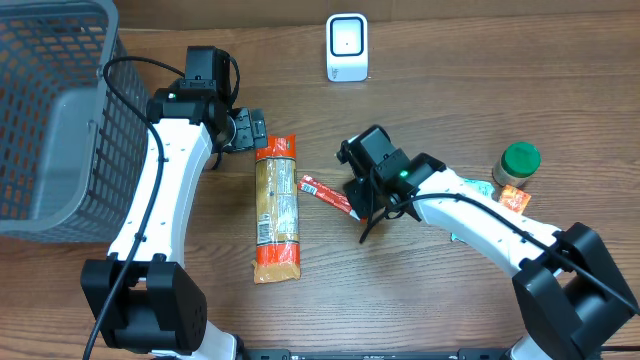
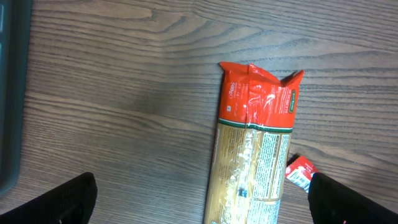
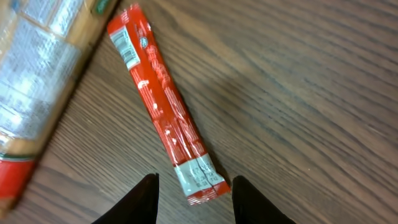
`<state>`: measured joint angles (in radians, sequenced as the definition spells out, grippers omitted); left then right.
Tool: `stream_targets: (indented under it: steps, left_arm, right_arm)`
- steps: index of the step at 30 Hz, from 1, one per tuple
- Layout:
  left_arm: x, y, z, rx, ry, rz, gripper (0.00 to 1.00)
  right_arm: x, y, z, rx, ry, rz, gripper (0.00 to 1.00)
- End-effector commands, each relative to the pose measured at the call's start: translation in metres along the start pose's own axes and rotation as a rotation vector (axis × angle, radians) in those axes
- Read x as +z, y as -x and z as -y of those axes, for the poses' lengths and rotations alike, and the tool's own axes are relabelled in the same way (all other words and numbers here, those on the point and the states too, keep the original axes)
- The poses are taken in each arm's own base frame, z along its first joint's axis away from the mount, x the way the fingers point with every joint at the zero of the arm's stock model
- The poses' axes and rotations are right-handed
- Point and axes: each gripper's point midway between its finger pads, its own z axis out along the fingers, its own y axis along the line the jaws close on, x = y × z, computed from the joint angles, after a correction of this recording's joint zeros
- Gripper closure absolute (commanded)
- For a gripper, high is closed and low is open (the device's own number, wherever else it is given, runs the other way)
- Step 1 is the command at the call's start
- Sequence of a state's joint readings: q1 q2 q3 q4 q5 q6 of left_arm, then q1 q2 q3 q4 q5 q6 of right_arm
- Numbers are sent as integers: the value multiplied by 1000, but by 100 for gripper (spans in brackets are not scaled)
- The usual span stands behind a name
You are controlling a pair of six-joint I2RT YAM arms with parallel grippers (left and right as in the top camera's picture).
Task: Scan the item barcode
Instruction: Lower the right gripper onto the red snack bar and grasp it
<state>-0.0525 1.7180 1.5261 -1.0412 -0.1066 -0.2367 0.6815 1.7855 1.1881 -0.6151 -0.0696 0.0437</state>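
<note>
Scan not begun: stick packet and pasta bag lie far from scanner, right gripper parted astride packet end, left gripper wide apart, empty.

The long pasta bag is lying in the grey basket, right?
Not quite. The pasta bag is lying on the table, outside the grey basket and to one side of it. The overhead view shows this.

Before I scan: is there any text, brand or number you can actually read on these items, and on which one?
No text is legible in any view.
On the pasta bag: printed panels, blurred.
On the red stick packet: white end labels, too small to read.
On the green-lidded jar: label too small to read.
</note>
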Motion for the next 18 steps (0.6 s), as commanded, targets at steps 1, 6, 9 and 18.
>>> stream_targets:
  steps: [1, 6, 9, 18]
  left_arm:
    - [-8, 6, -1, 2, 1, 28, 0]
    - [-8, 6, -1, 2, 1, 28, 0]
    - [-8, 6, -1, 2, 1, 28, 0]
    - [-8, 6, -1, 2, 1, 28, 0]
  right_arm:
    - [10, -10, 4, -81, -16, -12, 60]
    - [22, -18, 6, -115, -14, 10, 63]
    - [29, -25, 7, -163, -14, 15, 64]
    - [37, -25, 8, -218, -14, 66, 65]
